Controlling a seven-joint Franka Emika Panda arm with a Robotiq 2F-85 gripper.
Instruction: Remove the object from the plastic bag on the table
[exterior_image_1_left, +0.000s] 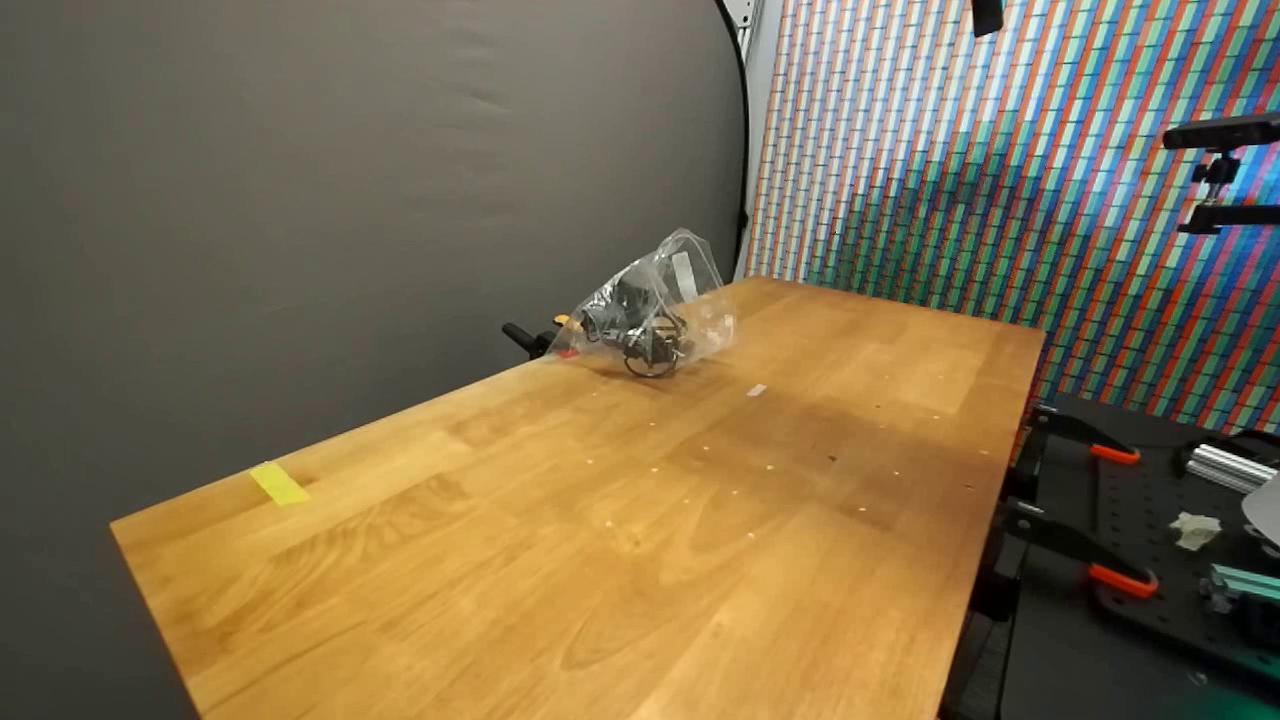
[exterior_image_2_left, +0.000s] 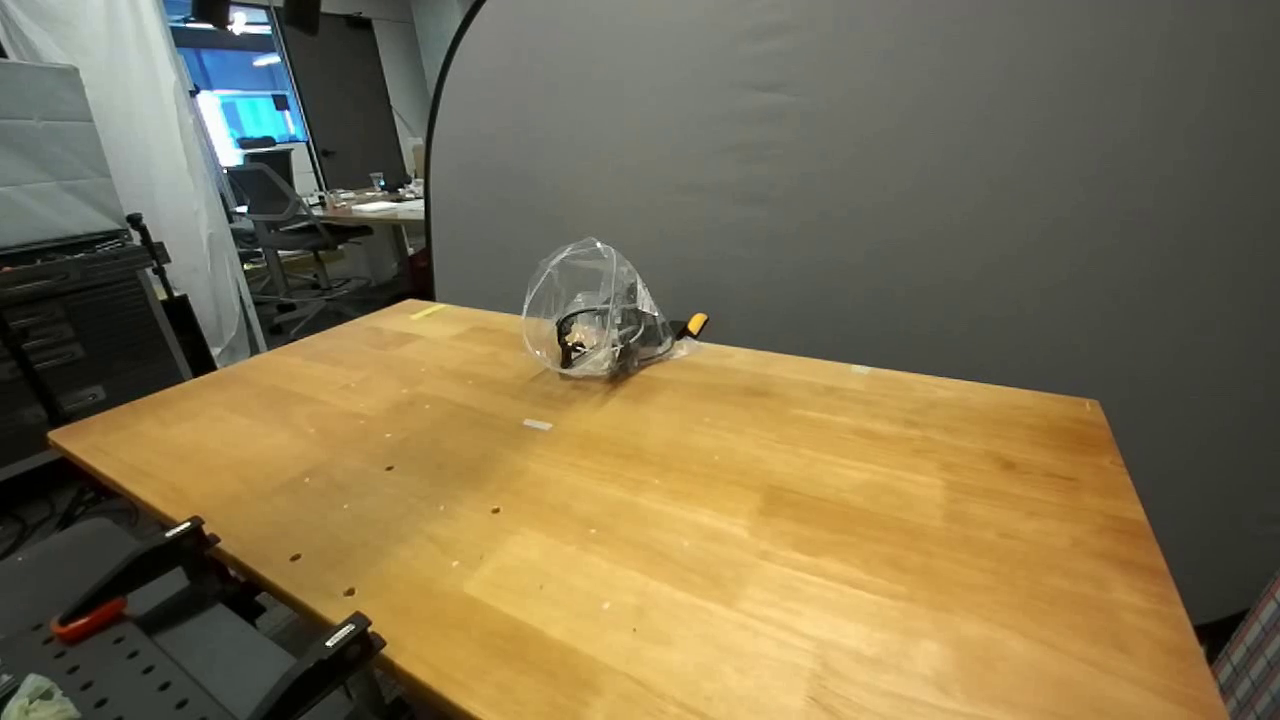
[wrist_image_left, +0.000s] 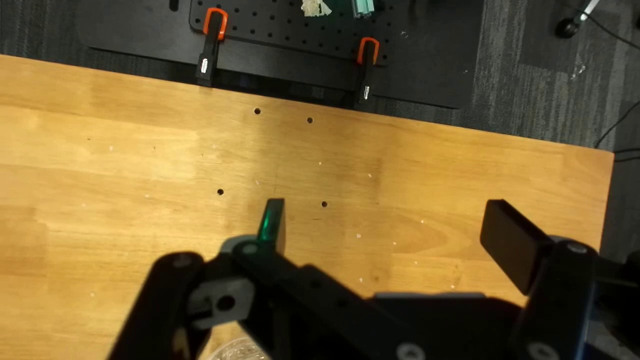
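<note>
One grey backdrop (exterior_image_1_left: 350, 200) rises behind the wooden tabletop (exterior_image_1_left: 450, 600) in both exterior views. Striped multicoloured wall (exterior_image_1_left: 900, 150) past the tabletop's far end, seen in an exterior view only. Office chair (exterior_image_2_left: 280, 210) in an exterior view, well apart from the tabletop. Wrist view looks down on the wood and takes in carpet (wrist_image_left: 525, 115) beside it.

Hand (wrist_image_left: 385, 220): shown clearly only in the wrist view. Fingers (wrist_image_left: 510, 245) spread wide, wood grain visible through the gap; holding nothing, in contact with nothing that shows. Dark forms (exterior_image_1_left: 987, 15) cut off by the top edge in both exterior views; cannot tell if they belong to the hand.

Plastic bag (exterior_image_1_left: 703, 312): clear, crinkled, standing up on the tabletop near the backdrop-side edge. Wrist view gives just a sliver of clear plastic (wrist_image_left: 239, 350), at its bottom edge by the hand.

Object (exterior_image_1_left: 632, 303): inside the bag, low down; dark, with thin loops, kind unreadable through the wrinkles. Black-and-yellow handle (exterior_image_2_left: 697, 324) just beside the bag, at the tabletop's edge. Yellow tape (exterior_image_1_left: 280, 484) near a corner; smaller white strip (exterior_image_1_left: 757, 390) farther in.
</note>
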